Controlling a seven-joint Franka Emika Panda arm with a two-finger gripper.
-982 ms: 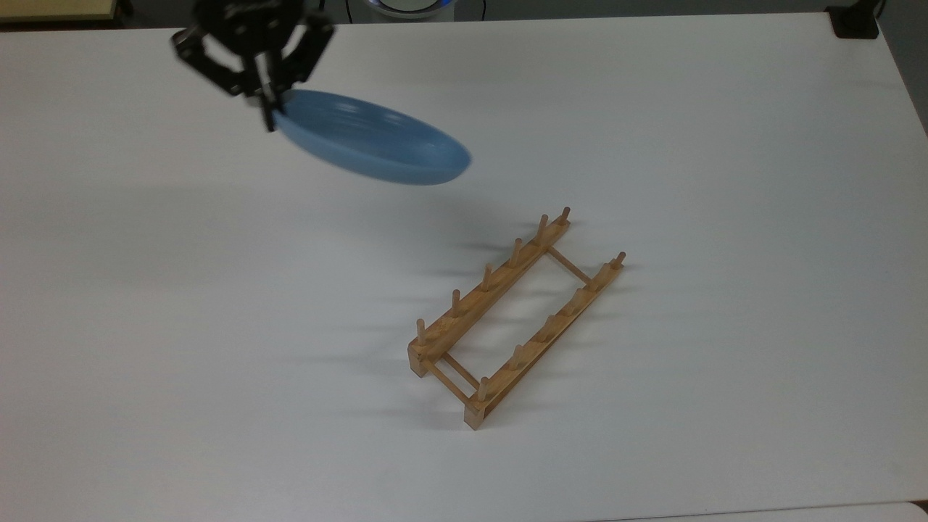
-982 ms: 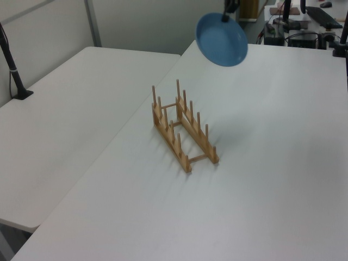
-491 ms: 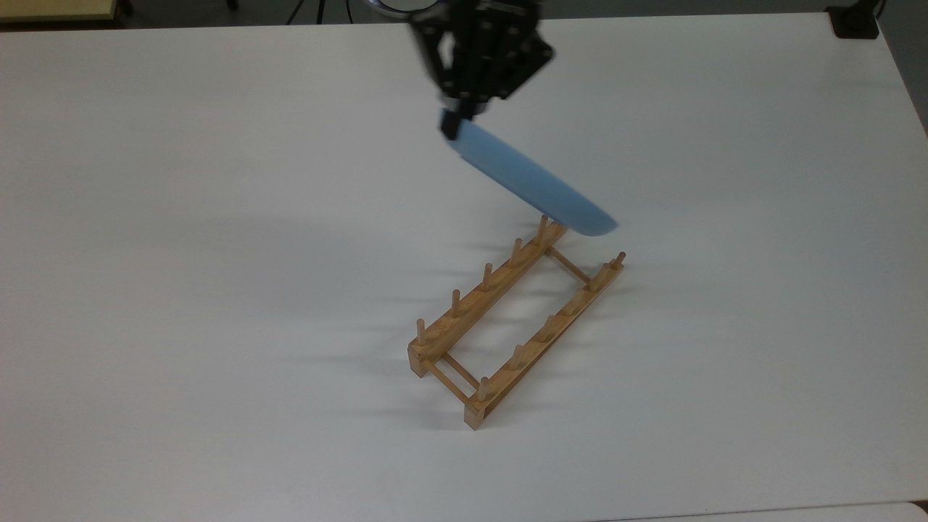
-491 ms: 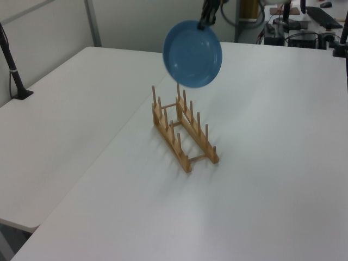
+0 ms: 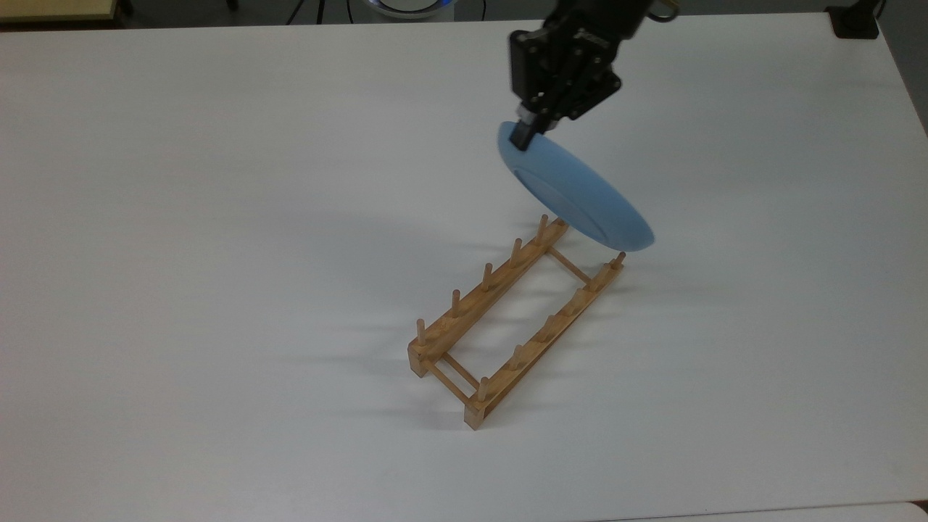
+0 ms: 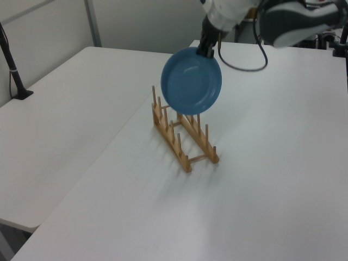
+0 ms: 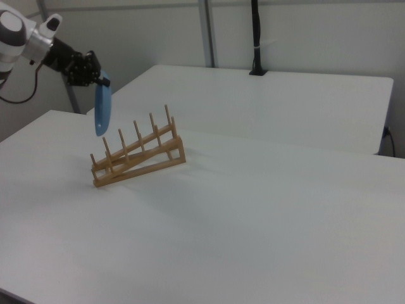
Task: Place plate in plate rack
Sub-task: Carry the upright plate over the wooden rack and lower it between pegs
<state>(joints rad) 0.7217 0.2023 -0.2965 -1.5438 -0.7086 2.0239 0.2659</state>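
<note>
Carrying is the step in hand — the plate is in the air and the slotting has not begun. Nearest in the top view is the plate rack (image 5: 516, 321), lying on the white table (image 5: 217, 290) a little toward five o'clock of the picture's centre, its two rails running from seven o'clock up toward one o'clock, every gap between the pegs free. Beyond its far end, at about one o'clock of the rack, hangs the plate (image 5: 575, 190), turned nearly on edge; its lower rim sits above the last pair of pegs and, as far as the top view and the right view tell, touches none of them. In the left view the plate (image 6: 191, 80) shows its hollow face and covers the rack's far pegs; in the right view the plate (image 7: 102, 111) is a thin blue sliver just above the low left end of the rack (image 7: 136, 152). Farthest, at twelve o'clock of the plate, the gripper (image 5: 523, 133) pinches the plate's upper rim between its closed fingers, the black hand and arm rising behind.

By my judgement the next move calls for three things: bringing the plate fully upright, squaring its edge across both rails so that it lines up with one gap between neighbouring pegs, and lowering it straight down — only then letting go. A skewed descent would land the rim on a peg top and could shove the light rack along the table.
</note>
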